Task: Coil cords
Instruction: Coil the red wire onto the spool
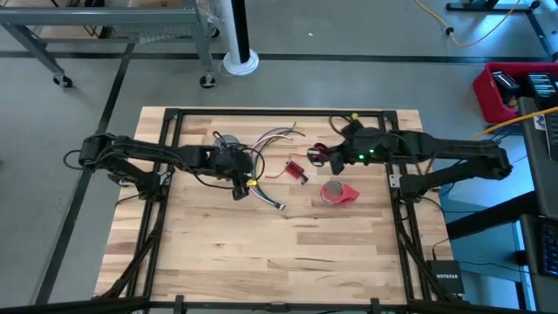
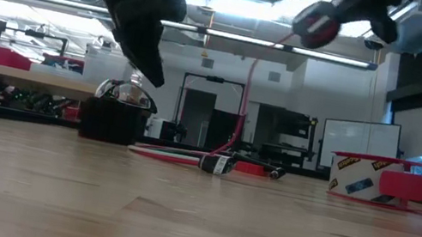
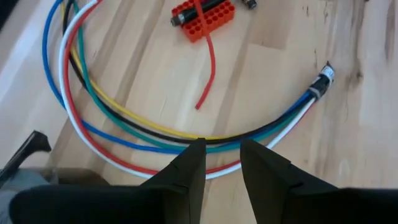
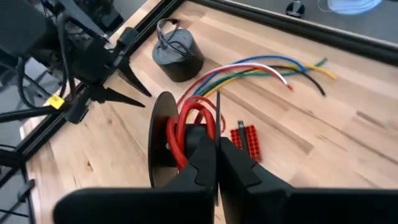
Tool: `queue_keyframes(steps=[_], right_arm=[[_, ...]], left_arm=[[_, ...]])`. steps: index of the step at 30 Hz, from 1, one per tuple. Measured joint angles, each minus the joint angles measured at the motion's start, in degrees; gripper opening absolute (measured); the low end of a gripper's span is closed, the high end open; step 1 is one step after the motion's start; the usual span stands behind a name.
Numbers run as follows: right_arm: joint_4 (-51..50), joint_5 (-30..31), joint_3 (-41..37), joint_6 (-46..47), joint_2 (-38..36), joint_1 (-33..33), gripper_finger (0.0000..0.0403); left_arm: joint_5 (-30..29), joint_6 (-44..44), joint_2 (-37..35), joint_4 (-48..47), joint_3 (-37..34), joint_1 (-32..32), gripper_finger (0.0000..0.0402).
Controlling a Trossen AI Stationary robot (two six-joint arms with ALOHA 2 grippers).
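Note:
The long cord bundle (image 3: 124, 118) of coloured wires lies in an arc on the table, its plug end (image 3: 323, 81) toward the near side. My left gripper (image 3: 222, 152) hovers over the arc, open by a narrow gap, both fingertips above it; no touch shows. My right gripper (image 4: 217, 152) is up in the air, shut on the small black-and-red coil (image 4: 180, 134). The grey coil (image 4: 177, 53) with its black loop stands upright on the table at the far left of the bundle. My right gripper pinches a thin black flange (image 4: 217, 112) of the black-and-red coil, seen edge-on between its two shut fingers. The fingers slant down from the table's right. The coil is lifted clear (image 2: 319, 24), and its red cord (image 2: 248, 81) hangs down to the table.
A small red block (image 1: 296, 169) lies between the two grippers, with the red cord's loose end (image 3: 205, 81) across it. A red tape roll (image 1: 338, 193) lies near the right gripper's side. The black frame rails (image 1: 261, 112) border the table.

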Motion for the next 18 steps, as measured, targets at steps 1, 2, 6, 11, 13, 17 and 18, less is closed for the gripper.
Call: queue_keyframes(steps=[1, 2, 6, 11, 13, 17, 18], right_arm=[[0.1, 0.0, -1.4, 0.6, -1.6, 0.0, 0.0004], [0.2, 0.0, -3.0, 1.5, -3.2, 0.0, 0.0005], [4.3, 0.4, -11.0, 4.9, -9.7, 0.0, 0.0005], [26.4, -2.2, -24.9, 4.6, -15.3, 0.0, 0.0006], [37.0, -4.0, -30.3, 4.4, -15.7, 0.0, 0.0007], [53.5, -7.5, -38.1, 4.5, -14.5, 0.0, 0.0007], [56.6, -7.7, -39.2, 4.4, -14.2, 0.0, 0.0007]], left_arm=[[0.0, -0.1, 0.0, 0.1, 0.0, 0.0, 0.0092], [0.0, -0.1, 0.0, 0.3, 0.0, 0.0, 0.0093], [0.0, -0.2, 0.0, 2.1, 0.0, 0.0, 0.0095], [0.0, 1.1, 0.0, 10.2, 0.0, 0.0, 0.0092], [0.0, 1.5, 0.0, 14.0, 0.0, 0.0, 0.0094], [-0.1, 3.0, 0.0, 17.4, 0.0, 0.0, 0.0097], [-0.1, 3.1, 0.1, 17.3, 0.0, 0.0, 0.0097]])
